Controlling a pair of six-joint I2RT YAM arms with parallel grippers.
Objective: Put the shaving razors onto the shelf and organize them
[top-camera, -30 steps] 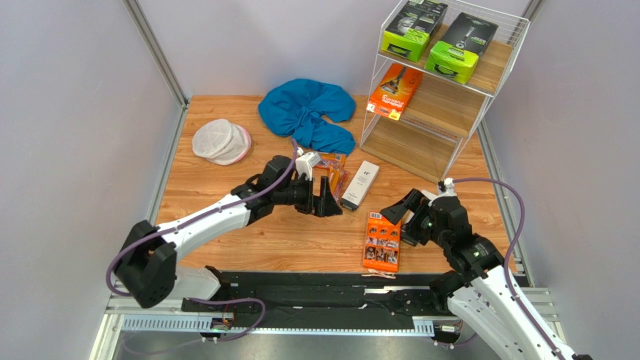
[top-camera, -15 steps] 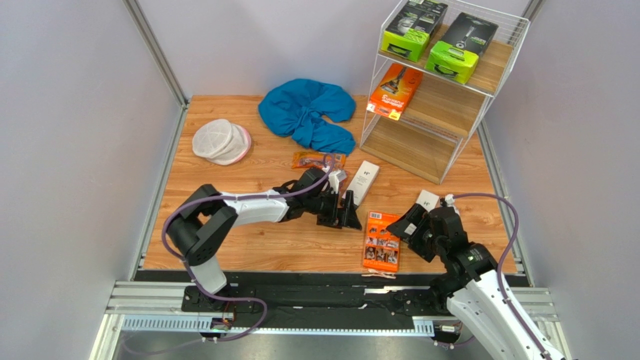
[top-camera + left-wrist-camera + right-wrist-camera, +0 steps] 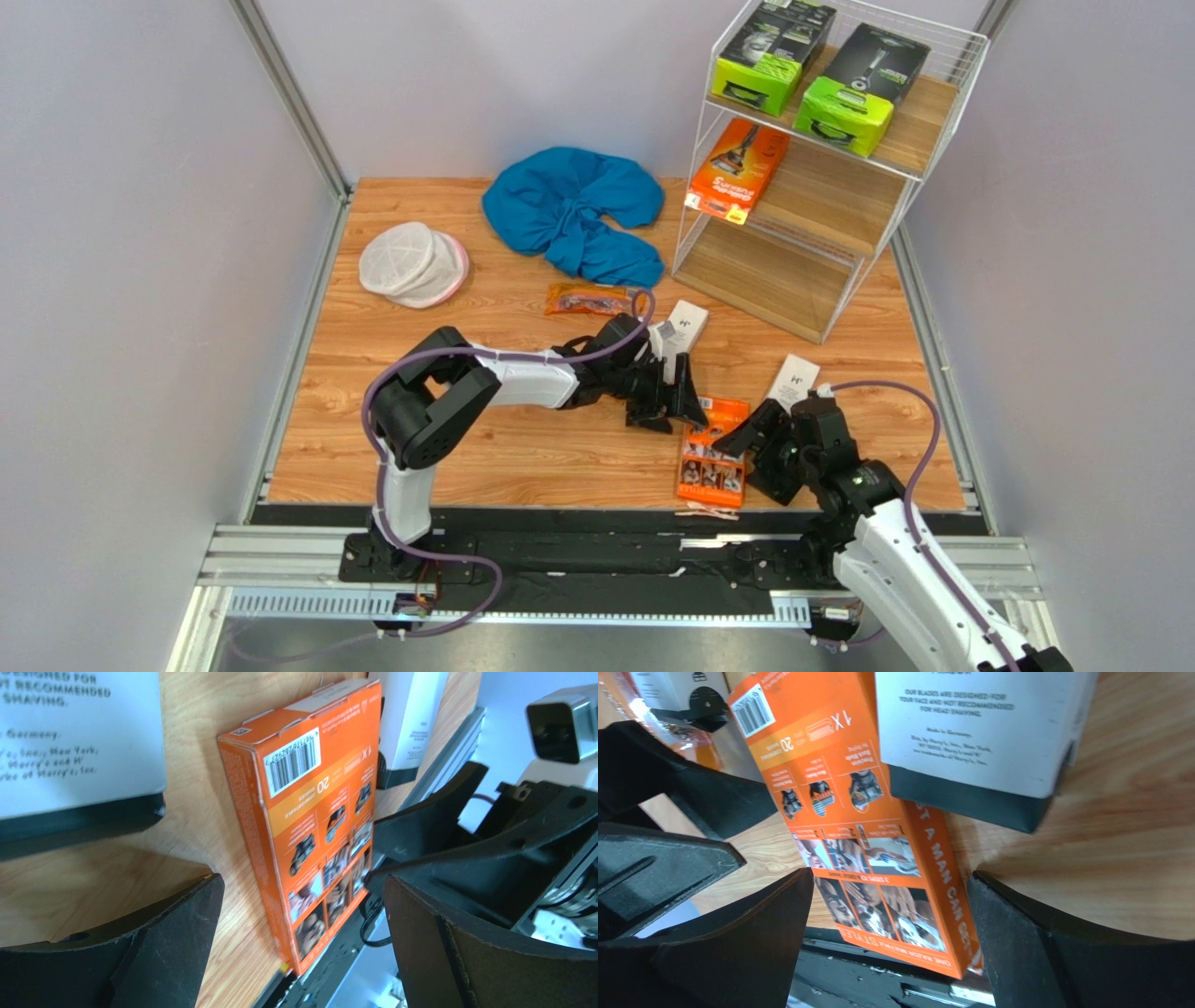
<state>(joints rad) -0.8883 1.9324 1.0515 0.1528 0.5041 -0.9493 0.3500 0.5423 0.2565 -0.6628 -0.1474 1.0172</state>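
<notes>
The orange carton [image 3: 713, 451] lies flat near the near edge of the table [image 3: 337, 350], barcode face up. The right gripper [image 3: 891, 876] is low at its right side. In the wrist view its fingers are spread wide on either side of the carton, though whether they touch its edges is hard to tell. At the carton's far end the left gripper [image 3: 302, 880] is spread wide too and holds nothing.

Just right of the carton, a slim white box [image 3: 794, 380] lies on the wood. A second white box [image 3: 686, 321] lies just beyond the left gripper, with a clear bag of disposables [image 3: 589, 298] to its left.

Farther off is a blue cloth [image 3: 575, 210], and a white mesh pouch [image 3: 411, 263] lies to the left.

At the far right stands the shelf [image 3: 765, 280]. A lime-green box [image 3: 770, 53] and another lime-green pack [image 3: 860, 84] sit on its top board, and a shelved orange carton [image 3: 738, 165] sits on the middle board.
</notes>
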